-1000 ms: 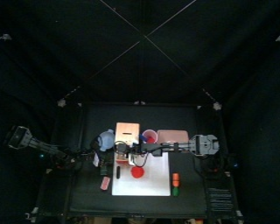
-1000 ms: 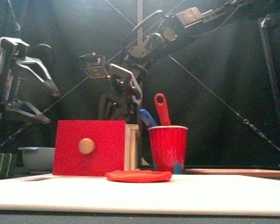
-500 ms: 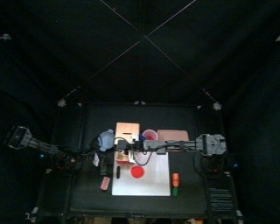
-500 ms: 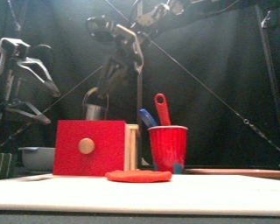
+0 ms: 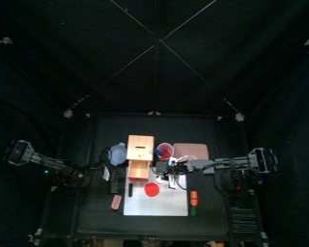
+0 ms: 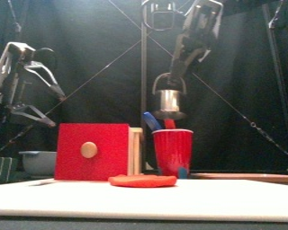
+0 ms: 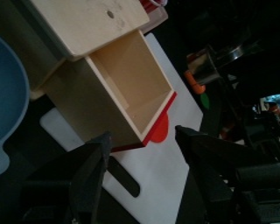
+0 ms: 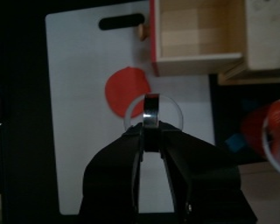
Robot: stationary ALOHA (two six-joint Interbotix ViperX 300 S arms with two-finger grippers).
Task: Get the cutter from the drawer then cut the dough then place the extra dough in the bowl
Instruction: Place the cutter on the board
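The round metal cutter (image 6: 168, 99) hangs by its wire handle from my right gripper (image 6: 172, 77), which is shut on the handle above the board. In the right wrist view the cutter (image 8: 152, 109) hovers over the white cutting board (image 8: 84, 131), just off the edge of the red dough disc (image 8: 125, 91). The wooden box's drawer (image 8: 201, 31) stands pulled out and holds nothing. The dough (image 6: 143, 181) lies flat on the board in front of the red drawer front (image 6: 91, 153). My left gripper (image 7: 149, 166) stays open beside the drawer (image 7: 125, 87), near the blue-grey bowl (image 7: 3, 96).
A red cup (image 6: 172, 153) with a blue and a red knife stands right of the box. The pink tray (image 5: 189, 151) lies at the back right. An orange and green toy (image 5: 193, 200) sits just right of the board. The bowl (image 5: 117, 154) is left of the box.
My right gripper has lifted the cutter away from the box and carried it to the right, over the board near the dough. The left arm has stayed put.
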